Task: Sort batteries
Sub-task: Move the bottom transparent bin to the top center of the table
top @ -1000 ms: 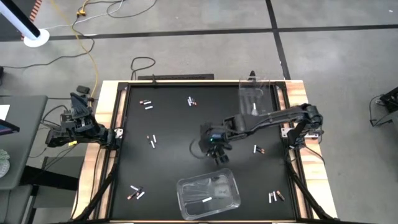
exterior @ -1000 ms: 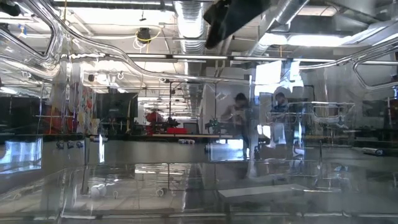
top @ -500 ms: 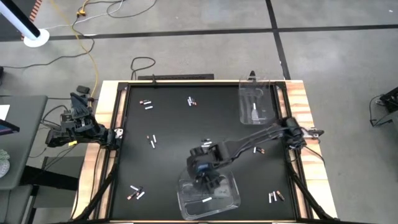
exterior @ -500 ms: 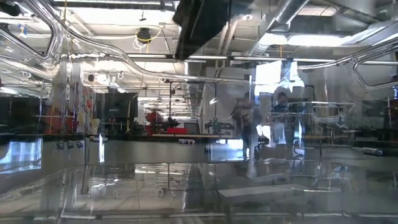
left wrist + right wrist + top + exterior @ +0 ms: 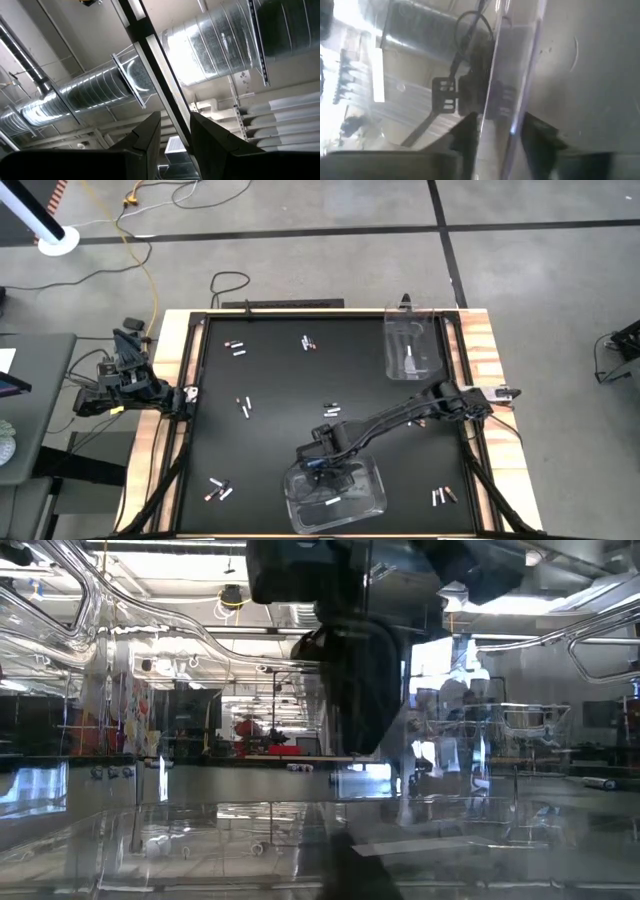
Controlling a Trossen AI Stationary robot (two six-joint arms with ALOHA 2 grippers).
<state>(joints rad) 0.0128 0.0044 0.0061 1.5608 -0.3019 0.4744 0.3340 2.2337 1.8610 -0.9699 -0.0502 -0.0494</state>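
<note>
The right gripper [image 5: 322, 467] hangs at the rim of the near clear bin [image 5: 372, 502]; whether its fingers [image 5: 465, 131] hold a battery cannot be told. Batteries [image 5: 243, 407] lie scattered on the black desk [image 5: 275, 380] around that bin, one white battery [image 5: 331, 502] inside it. The left gripper [image 5: 175, 131], parked off the desk's edge far from the bin, has fingers slightly apart around nothing.

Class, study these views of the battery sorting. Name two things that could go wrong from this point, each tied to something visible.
1. The right gripper sits at the rim of the near clear bin. Its wrist view shows the bin's wall running between its fingers, so closing or moving sideways might drag or tip the bin.
2. A white battery lies in that bin. A shove could spill it back among the loose batteries.
</note>
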